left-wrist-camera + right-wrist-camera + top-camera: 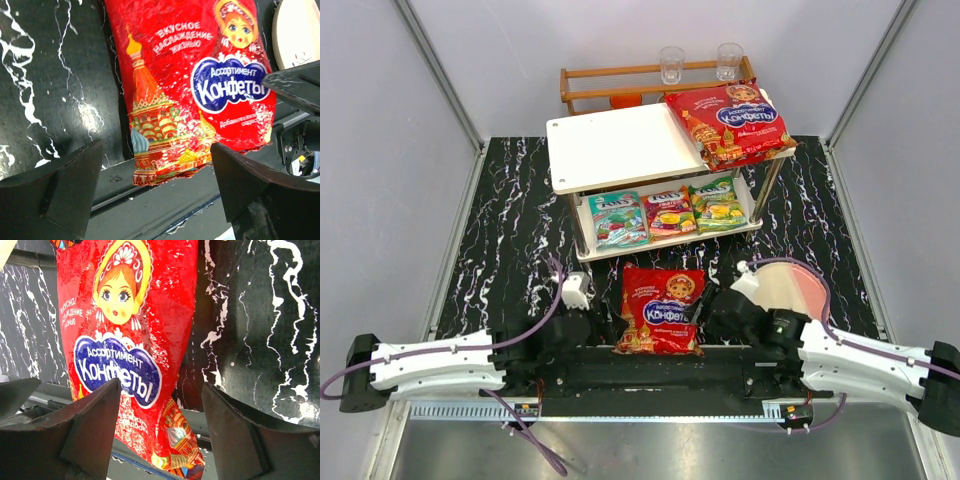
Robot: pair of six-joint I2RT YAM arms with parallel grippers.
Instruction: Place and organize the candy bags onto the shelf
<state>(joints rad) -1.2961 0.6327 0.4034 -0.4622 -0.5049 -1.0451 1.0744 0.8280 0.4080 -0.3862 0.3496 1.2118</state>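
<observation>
One large red candy bag lies on the black marble table between my two grippers, its near end over the base rail. My left gripper is open at the bag's left side. In the left wrist view the bag lies beyond the open left gripper, nothing between the fingers. My right gripper is open, with the bag's right edge between its spread fingers, not pinched. A second large red bag lies on the shelf's top board. Teal, red-orange and green-yellow small bags line the lower tier.
A pink-and-cream plate sits right of the bag, beside my right gripper. A brown wooden rack with two glasses stands behind the shelf. Grey walls close in the table on both sides.
</observation>
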